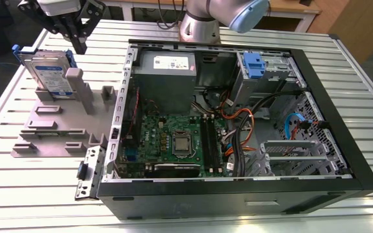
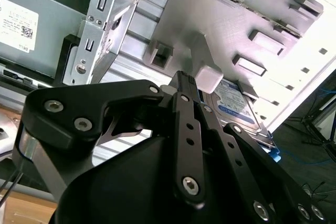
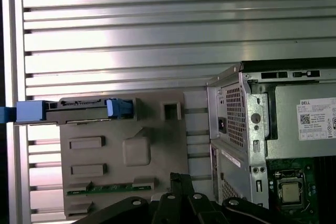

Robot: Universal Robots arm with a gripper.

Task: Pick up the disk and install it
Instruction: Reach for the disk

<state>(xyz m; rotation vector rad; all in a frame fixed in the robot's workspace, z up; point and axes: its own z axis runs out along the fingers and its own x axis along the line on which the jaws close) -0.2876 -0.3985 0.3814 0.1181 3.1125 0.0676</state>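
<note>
Gripper, fingers pressed together, empty, hung over grey fixture plate. Disk stood on edge in plate's slot, apart from gripper, on side away from computer case. Top edge parallel to table slats.

Item: black metal gripper, bolted linkage arms, in the near foreground, above the fixture and not touching the drive.
Item: flat silver hard drive with white-and-blue label, clipped in a blue plastic carrier frame, standing in the flat grey plastic fixture plate with raised rectangular slots; a grey block sits against its face.
Item: perforated silver metal computer case frame, beside the plate.
Item: grey power supply box with white sticker, behind the frame.
Item: slatted aluminium table, between frame and plate.
</note>
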